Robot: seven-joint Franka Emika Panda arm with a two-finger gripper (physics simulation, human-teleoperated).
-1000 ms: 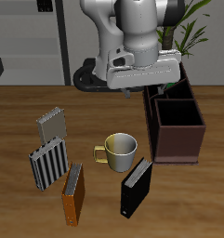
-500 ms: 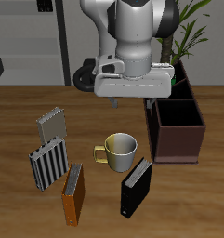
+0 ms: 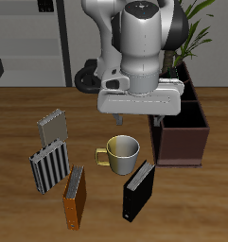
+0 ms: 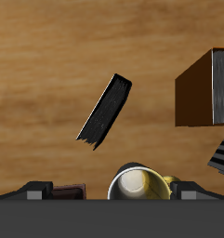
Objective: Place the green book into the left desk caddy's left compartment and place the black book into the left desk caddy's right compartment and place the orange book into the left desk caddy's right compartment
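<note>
Beside brassy round mug [image 3: 122, 150], slim matte black book [image 3: 137, 190], flat, wood-grain table [image 3: 16, 198]

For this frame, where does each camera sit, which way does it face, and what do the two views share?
Exterior view: in front of and above the table, facing the arm; it shows the gripper over the mug, beside the left desk caddy.
Wrist view: on the gripper, looking straight down at the tabletop; both fingers and dark edges of the gripper body show.
Shared: the black book, the orange book and the mug.
</note>
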